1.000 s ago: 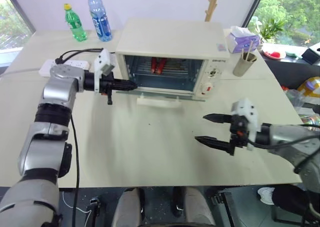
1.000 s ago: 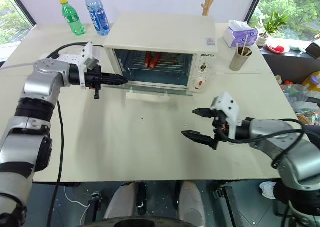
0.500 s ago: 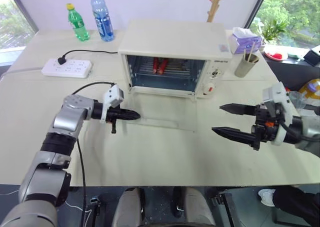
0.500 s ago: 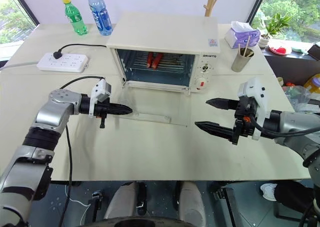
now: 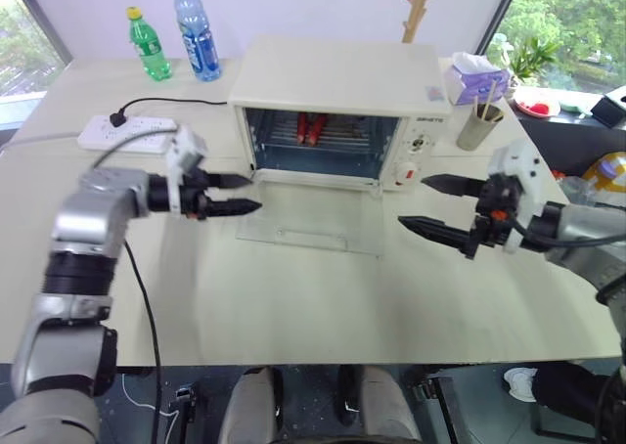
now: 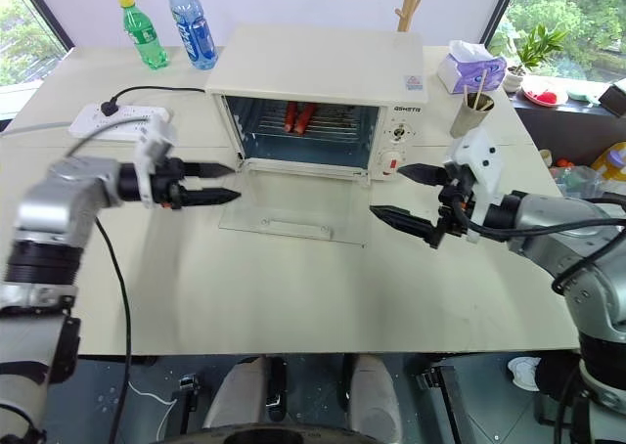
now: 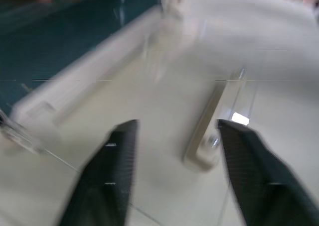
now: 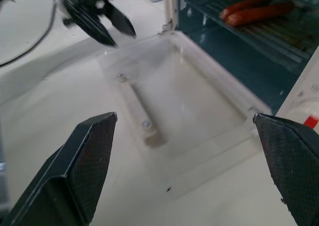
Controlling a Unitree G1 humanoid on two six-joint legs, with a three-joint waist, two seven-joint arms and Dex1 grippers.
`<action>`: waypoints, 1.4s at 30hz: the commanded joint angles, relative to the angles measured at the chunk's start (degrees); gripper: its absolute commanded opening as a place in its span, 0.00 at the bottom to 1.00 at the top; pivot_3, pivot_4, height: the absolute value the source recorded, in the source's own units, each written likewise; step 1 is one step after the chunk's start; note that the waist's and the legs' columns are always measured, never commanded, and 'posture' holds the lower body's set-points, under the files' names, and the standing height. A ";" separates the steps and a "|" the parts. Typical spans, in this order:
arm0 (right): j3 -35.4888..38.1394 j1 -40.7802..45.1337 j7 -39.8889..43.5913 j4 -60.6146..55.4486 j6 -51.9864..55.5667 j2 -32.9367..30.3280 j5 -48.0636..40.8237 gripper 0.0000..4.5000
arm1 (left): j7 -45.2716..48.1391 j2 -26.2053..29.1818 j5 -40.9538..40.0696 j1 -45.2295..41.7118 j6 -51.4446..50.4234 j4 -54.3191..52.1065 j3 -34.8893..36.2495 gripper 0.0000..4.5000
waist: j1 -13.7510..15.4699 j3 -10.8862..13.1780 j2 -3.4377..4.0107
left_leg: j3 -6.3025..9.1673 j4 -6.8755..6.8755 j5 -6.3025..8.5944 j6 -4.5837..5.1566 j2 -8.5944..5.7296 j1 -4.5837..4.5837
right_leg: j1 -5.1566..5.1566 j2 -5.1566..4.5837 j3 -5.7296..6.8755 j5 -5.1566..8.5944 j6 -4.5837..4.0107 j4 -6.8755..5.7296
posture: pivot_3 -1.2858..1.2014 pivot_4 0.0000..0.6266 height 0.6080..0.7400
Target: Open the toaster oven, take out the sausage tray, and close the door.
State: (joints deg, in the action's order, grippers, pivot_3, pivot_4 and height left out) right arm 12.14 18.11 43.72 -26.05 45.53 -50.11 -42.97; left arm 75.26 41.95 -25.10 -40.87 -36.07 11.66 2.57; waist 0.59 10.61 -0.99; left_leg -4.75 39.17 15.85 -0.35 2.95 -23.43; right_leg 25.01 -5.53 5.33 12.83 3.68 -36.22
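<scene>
Door [image 5: 311, 227] now lies flat between both empty, open grippers: left gripper [image 5: 243, 195] has released, right gripper [image 5: 428, 204]. Reach level for sausage tray [image 5: 328, 131] beyond.

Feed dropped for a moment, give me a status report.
Left claw open, empty, beside door. Right claw open, empty. Door flat on table; sausage tray inside toaster oven. Nothing blocking.
</scene>
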 commanded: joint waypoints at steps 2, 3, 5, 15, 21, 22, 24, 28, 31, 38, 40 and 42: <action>-4.33 4.91 -2.94 -0.03 -2.85 2.62 4.73 1.00 | -1.72 4.21 -10.26 -0.35 -11.91 -8.83 7.99 0.99 | -0.05 0.00 0.01 | 0.01 0.00 0.00 0.00 0.00 0.01 | -0.01 0.00 0.00 0.00 0.00 0.00 | 0.52 0.24 0.87; -5.92 6.22 -3.66 -0.12 -3.08 3.62 5.78 1.00 | -2.03 5.23 -11.13 0.44 -12.75 -10.44 8.94 0.99 | -0.03 -0.01 0.02 | 0.02 0.00 0.00 -0.01 0.00 0.01 | -0.01 0.00 0.00 0.00 0.00 0.00 | 0.52 0.24 0.87; -10.41 9.13 -4.91 0.04 -4.64 5.37 9.84 1.00 | -2.87 6.92 -11.46 2.40 -12.60 -13.28 9.84 0.99 | -0.07 0.00 0.03 | 0.00 0.00 -0.01 -0.01 0.00 0.02 | -0.01 0.00 0.00 0.01 0.01 0.00 | 0.52 0.24 0.87; -38.89 24.07 -11.70 21.80 -26.98 12.61 48.70 1.00 | -7.10 6.57 -11.53 4.88 -10.61 -16.65 8.54 0.99 | -0.25 0.00 0.01 | -0.07 0.01 -0.04 -0.07 -0.03 -0.02 | 0.01 -0.01 -0.01 0.01 0.00 0.02 | 0.52 0.24 0.87; -41.77 31.02 -16.27 38.45 -37.89 18.66 59.54 1.00 | -7.63 6.22 -11.70 4.64 -10.10 -16.69 7.88 0.99 | -0.68 0.01 0.00 | -0.09 -0.02 -0.22 -0.37 -0.03 -0.09 | 0.12 0.00 -0.01 0.00 0.00 -0.02 | 0.52 0.24 0.87; -41.59 31.91 -16.76 40.77 -38.53 19.73 60.33 1.00 | -7.60 6.22 -11.63 4.70 -9.87 -16.64 7.74 0.99 | -0.77 0.01 0.00 | -0.09 -0.02 -0.22 -0.38 -0.02 -0.10 | 0.13 0.00 -0.01 0.00 0.00 -0.02 | 0.52 0.24 0.87; -41.63 33.92 -18.34 45.52 -40.46 21.51 62.40 1.00 | -7.58 6.12 -11.62 4.72 -9.55 -16.45 7.46 0.99 | -1.27 0.01 0.00 | -0.08 -0.01 -0.23 -0.39 -0.03 -0.10 | 0.11 -0.01 -0.01 0.00 0.00 -0.02 | 0.52 0.24 0.87; -41.09 37.01 -20.87 53.52 -43.45 24.60 65.23 1.00 | -7.51 5.93 -11.21 4.43 -8.71 -15.90 6.85 0.99 | -1.59 0.01 0.00 | -0.07 -0.02 -0.25 -0.42 -0.02 -0.08 | 0.13 0.00 -0.01 0.00 0.00 -0.06 | 0.52 0.24 0.87; -40.84 39.55 -23.45 59.96 -45.53 26.85 67.11 1.00 | -7.68 5.64 -10.95 4.01 -8.05 -15.19 6.48 0.99 | -1.66 0.01 0.00 | -0.07 -0.02 -0.25 -0.44 -0.02 -0.07 | 0.13 0.00 -0.01 0.00 0.00 -0.10 | 0.52 0.24 0.87; -40.57 45.16 -27.92 72.87 -49.78 31.34 69.59 1.00 | -8.15 5.11 -10.93 3.55 -7.25 -14.45 5.74 0.99 | -1.74 0.01 0.01 | -0.07 -0.04 -0.27 -0.46 -0.02 -0.07 | 0.14 -0.01 -0.01 0.00 -0.01 -0.11 | 0.52 0.24 0.87; -40.65 45.86 -28.80 75.04 -50.69 32.14 70.33 1.00 | -8.15 4.97 -10.74 3.07 -6.91 -13.77 5.40 0.99 | -1.73 0.01 0.01 | -0.07 -0.04 -0.27 -0.47 -0.02 -0.07 | 0.14 -0.01 -0.01 0.00 -0.01 -0.11 | 0.52 0.24 0.87; -40.74 46.39 -29.64 76.81 -51.53 32.65 71.06 1.00 | -8.15 4.85 -10.54 2.54 -6.62 -13.07 5.14 0.99 | -1.75 0.01 0.01 | -0.07 -0.04 -0.27 -0.47 -0.02 -0.07 | 0.13 -0.01 -0.01 0.00 -0.01 -0.11 | 0.52 0.24 0.87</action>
State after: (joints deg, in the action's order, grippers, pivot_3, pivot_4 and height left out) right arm -29.32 62.52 15.12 49.65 -4.66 -17.78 27.07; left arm 67.23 46.67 -35.62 -36.55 -43.93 -1.57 7.50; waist -1.16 10.62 -0.98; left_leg -4.82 39.13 15.57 -0.83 2.94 -23.50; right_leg 25.14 -5.53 5.32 12.82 3.68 -36.33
